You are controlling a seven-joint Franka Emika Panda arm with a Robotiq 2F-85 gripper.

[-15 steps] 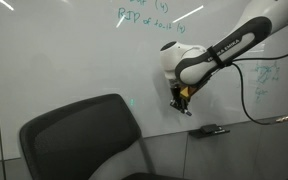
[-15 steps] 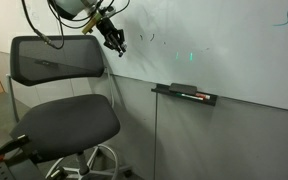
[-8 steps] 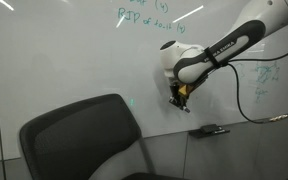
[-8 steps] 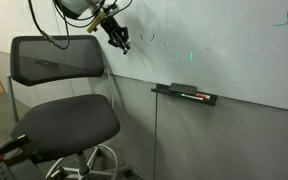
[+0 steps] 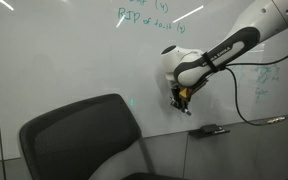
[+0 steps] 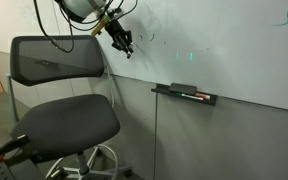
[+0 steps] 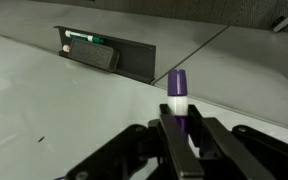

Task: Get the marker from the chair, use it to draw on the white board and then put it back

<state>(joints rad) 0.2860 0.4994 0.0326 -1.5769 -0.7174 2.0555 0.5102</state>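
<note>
White board (image 5: 64, 80) takes up most of the wall in both exterior views, glossy, with teal-green handwriting near its top and strips of reflected light. Below and in front of it stands the chair (image 6: 59, 65), dark grey-black, its broad rounded backrest upright and its seat bare; nothing can be seen lying on it. The robot arm (image 5: 229, 45) reaches in from the upper edge of an exterior view, a black cable (image 5: 246, 100) hanging beside it, and its white wrist turns down toward the board. A narrow dark tray (image 6: 184, 93) is fixed along the board's lower edge, well apart from the chair; in the wrist view it carries a flat dark eraser (image 7: 92, 55) with a thin pen lying behind it. The claw (image 7: 184, 140) is up close to the board, level with the upper part of the chair's backrest, and its two fingers are pressed in against the marker (image 7: 178, 95), which stands out between them. The marker shows a purple end over a white band and points at the board; whether the tip touches the board cannot be told.
</note>
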